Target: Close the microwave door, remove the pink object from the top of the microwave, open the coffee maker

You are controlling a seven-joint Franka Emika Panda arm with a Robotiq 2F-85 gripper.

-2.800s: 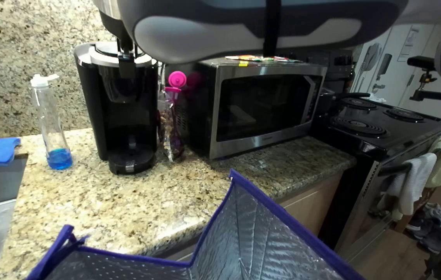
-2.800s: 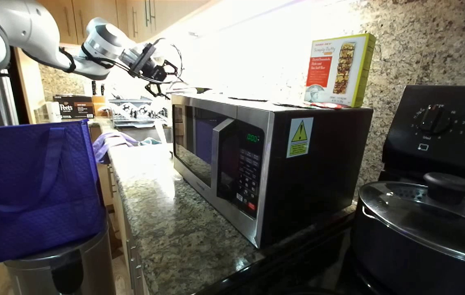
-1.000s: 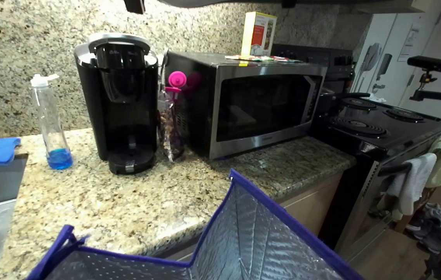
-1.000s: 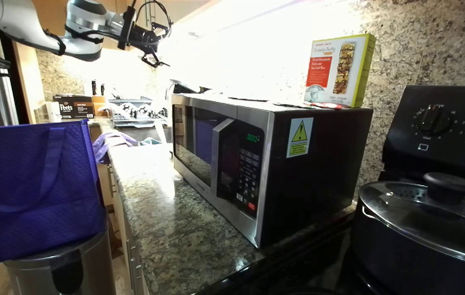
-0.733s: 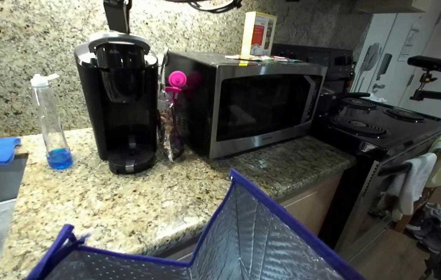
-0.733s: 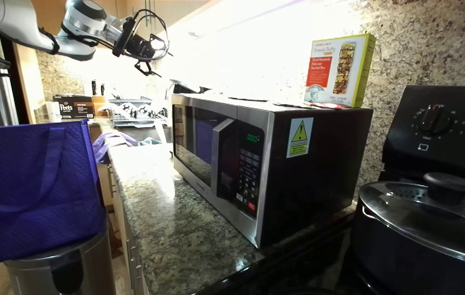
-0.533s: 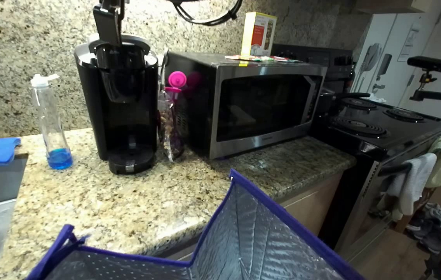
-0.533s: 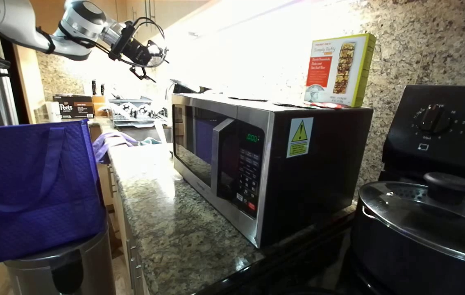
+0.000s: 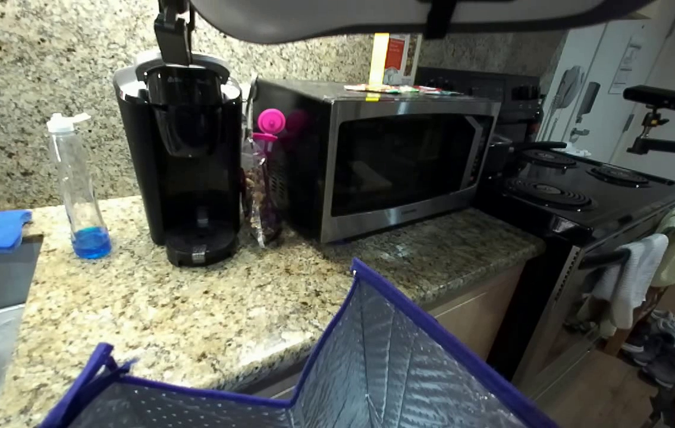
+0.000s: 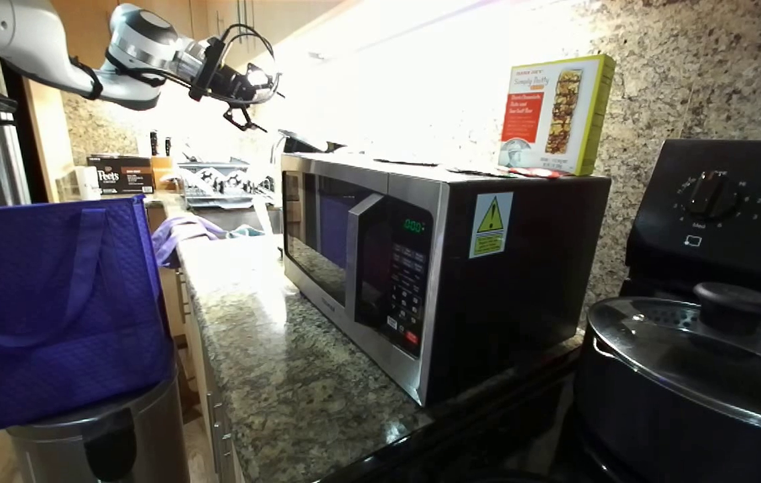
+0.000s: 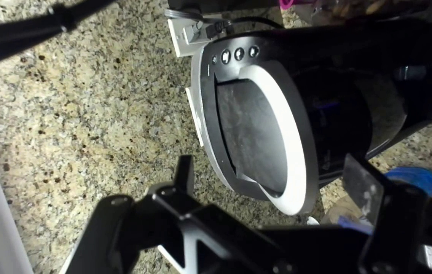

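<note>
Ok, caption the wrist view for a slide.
Wrist view: open gripper facing the coffee maker, whose lid is open.

In the wrist view, coffee maker [image 11: 330, 114] cut off at right, pink object [image 11: 286, 6] likewise at top.

In an exterior view the camera faces the table [image 9: 194, 309] from the front, looking down over a purple bag [image 9: 391, 356] at the coffee maker [image 9: 194, 134] and microwave [image 9: 376, 161]. Close by the pot [image 10: 678, 396], in an exterior view, the camera looks along the table. Both exterior views share the microwave and bag. The wrist view, turned sideways, looks down past the claw [image 11: 274, 179] onto the coffee maker from near, sharing it with an exterior view.
</note>
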